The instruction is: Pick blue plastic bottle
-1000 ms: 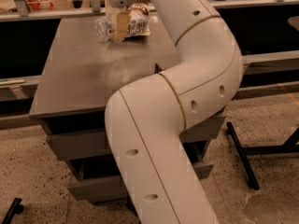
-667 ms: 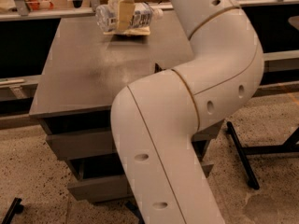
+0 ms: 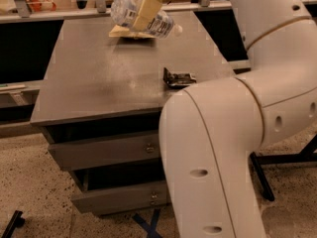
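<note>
The gripper [image 3: 143,17] is seen at the far edge of the desk [image 3: 99,83], near the top of the view. Its tan fingers [image 3: 147,8] are closed across the middle of the bottle [image 3: 122,9]. The bottle is held tilted on its side, with the white cap [image 3: 176,30] pointing down to the right. Just beneath it, a flat snack bag [image 3: 130,33] lies on the desk. A small dark wrapper [image 3: 179,77] lies well apart, nearer the front edge. The large white arm [image 3: 218,133] fills the right foreground beside two drawers [image 3: 109,151].
</note>
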`<state>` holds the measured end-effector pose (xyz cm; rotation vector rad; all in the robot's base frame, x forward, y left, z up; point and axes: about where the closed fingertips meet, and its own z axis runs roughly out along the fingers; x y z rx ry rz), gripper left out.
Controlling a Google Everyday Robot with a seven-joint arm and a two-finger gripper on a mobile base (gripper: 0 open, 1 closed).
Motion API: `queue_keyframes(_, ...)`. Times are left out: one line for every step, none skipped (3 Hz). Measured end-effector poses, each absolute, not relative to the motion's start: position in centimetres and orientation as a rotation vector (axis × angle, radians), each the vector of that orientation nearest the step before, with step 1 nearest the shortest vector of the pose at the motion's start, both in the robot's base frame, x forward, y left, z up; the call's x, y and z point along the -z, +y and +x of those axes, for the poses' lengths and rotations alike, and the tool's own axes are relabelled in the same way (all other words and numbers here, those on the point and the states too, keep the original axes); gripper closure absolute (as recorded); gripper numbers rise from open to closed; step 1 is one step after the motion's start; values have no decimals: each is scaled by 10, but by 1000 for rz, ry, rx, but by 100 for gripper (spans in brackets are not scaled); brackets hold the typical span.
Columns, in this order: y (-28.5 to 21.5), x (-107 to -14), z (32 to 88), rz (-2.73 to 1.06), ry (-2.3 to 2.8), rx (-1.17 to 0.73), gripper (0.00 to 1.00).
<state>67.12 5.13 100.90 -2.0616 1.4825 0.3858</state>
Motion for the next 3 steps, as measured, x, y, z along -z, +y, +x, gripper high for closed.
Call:
queue_keyframes(33,-1013,662,-1969,1427,-544,100)
queue_keyframes(33,-1017,665,-1926,1403,-570,100)
queue_keyframes(39,-1017,674,-1900,1401,-557,100)
